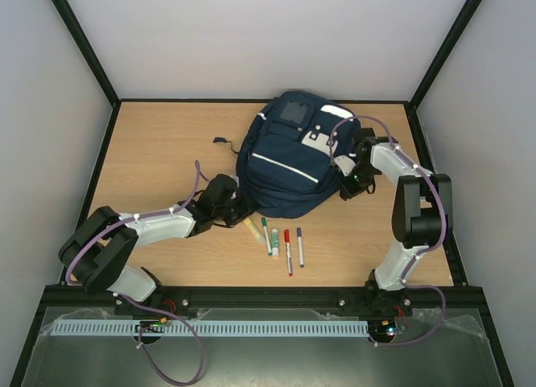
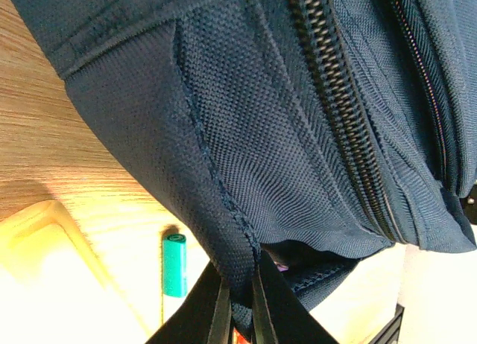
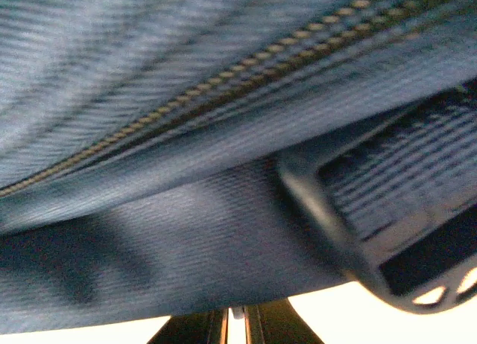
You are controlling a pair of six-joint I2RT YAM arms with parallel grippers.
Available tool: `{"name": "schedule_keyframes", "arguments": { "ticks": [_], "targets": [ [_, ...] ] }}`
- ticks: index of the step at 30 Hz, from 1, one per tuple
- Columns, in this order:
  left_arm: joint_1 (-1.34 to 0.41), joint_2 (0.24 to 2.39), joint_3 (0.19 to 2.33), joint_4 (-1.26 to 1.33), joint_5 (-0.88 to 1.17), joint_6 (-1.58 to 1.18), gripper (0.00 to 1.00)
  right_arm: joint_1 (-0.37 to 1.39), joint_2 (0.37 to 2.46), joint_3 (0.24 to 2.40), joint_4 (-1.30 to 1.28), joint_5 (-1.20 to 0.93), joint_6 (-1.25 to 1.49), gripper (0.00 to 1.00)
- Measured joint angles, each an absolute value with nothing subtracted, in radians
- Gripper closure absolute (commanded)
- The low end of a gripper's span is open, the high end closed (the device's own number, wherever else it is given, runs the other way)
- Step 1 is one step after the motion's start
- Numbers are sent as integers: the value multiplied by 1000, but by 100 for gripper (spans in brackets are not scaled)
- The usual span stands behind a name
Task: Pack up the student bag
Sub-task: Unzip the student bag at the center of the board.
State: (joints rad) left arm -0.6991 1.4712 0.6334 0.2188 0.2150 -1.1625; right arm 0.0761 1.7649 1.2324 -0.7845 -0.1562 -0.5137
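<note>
The student bag (image 1: 289,157), navy with white stripes and grey patches, lies at the back centre of the table. My left gripper (image 1: 239,204) is at its near left corner. In the left wrist view it (image 2: 238,303) is shut on a stitched seam of the bag (image 2: 246,135), with fabric pinched between the jaws. My right gripper (image 1: 356,182) is at the bag's right side by a strap. In the blurred right wrist view its jaws (image 3: 235,322) are shut, their tips running into the lower edge of the bag's fabric (image 3: 186,240); a dark buckle (image 3: 387,232) hangs beside them.
Several things lie on the wood in front of the bag: a wide, flat yellow object (image 1: 251,229), a green marker (image 1: 266,234), a red pen (image 1: 287,251) and a purple pen (image 1: 300,246). A green cap (image 2: 174,264) shows just left of my left jaws. Dark rails border the table.
</note>
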Motion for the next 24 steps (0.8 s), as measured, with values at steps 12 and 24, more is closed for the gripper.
{"name": "schedule_keyframes", "arguments": {
  "ticks": [12, 24],
  "targets": [
    [-699, 1468, 621, 219, 215, -1155, 98, 59, 1793, 1236, -676, -73, -494, 99],
    [-730, 1511, 672, 198, 215, -1089, 98, 31, 1575, 1209, -658, -143, -447, 38]
  ]
}}
